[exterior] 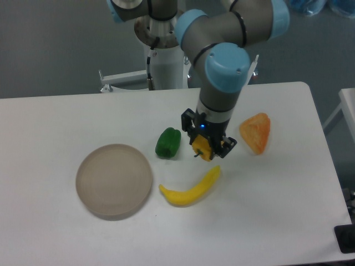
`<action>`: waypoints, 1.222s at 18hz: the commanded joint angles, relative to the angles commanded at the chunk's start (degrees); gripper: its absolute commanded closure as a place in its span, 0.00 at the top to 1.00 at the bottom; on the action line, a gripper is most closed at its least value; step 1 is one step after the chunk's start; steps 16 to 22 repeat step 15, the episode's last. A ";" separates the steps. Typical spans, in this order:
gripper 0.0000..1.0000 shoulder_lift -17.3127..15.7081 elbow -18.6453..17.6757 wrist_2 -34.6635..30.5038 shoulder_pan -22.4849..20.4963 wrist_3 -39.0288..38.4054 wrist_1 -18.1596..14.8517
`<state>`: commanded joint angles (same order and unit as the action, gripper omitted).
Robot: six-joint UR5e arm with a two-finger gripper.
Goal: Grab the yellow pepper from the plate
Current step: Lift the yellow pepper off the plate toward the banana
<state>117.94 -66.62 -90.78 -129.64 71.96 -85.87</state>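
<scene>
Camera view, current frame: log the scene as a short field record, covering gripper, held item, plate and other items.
gripper: gripper, shut on the yellow pepper, above the table
yellow pepper: off the plate, between the green pepper and the orange wedge
plate: plate, at the left, nothing on it
banana: banana, lying below the gripper in the image, right of the plate

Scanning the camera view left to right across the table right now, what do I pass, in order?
plate → green pepper → yellow pepper, held in the gripper → orange wedge. The banana lies nearer the camera, spanning under both peppers, so I leave it out of the order.
</scene>
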 joint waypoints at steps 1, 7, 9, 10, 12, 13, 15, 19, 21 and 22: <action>0.16 0.53 0.44 0.25 -1.48 2.11 0.00; 0.19 1.15 0.35 2.80 -4.04 8.81 0.18; 0.19 1.50 0.35 2.89 -4.04 9.60 0.62; 0.19 1.59 0.44 2.89 -4.04 9.95 0.62; 0.19 1.76 0.44 2.80 -4.13 10.05 0.62; 0.19 1.85 0.53 2.71 -4.13 10.05 0.62; 0.19 1.85 0.53 2.80 -4.13 10.05 0.62; 0.19 1.85 0.53 2.80 -4.13 10.05 0.62; 0.19 1.85 0.53 2.80 -4.13 10.05 0.62; 0.19 1.85 0.53 2.80 -4.13 10.05 0.62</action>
